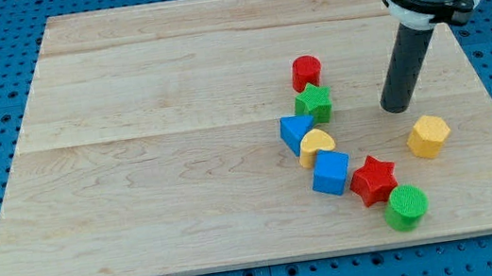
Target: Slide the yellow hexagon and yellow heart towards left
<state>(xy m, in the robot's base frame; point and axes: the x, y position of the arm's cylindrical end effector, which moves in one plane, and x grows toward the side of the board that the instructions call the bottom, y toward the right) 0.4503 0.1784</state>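
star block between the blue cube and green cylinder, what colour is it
Red. The star shows clearly in the camera view.

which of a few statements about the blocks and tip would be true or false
1. The yellow hexagon lies apart from the other blocks. True.
2. My tip touches the yellow heart. False: it is by the hexagon, up and to the view's left of it.
3. The heart sits between a blue triangle and a blue cube. True.
4. The red cylinder lies at the view's bottom. False: it is the topmost block.
5. The red star is beside a green cylinder. True.
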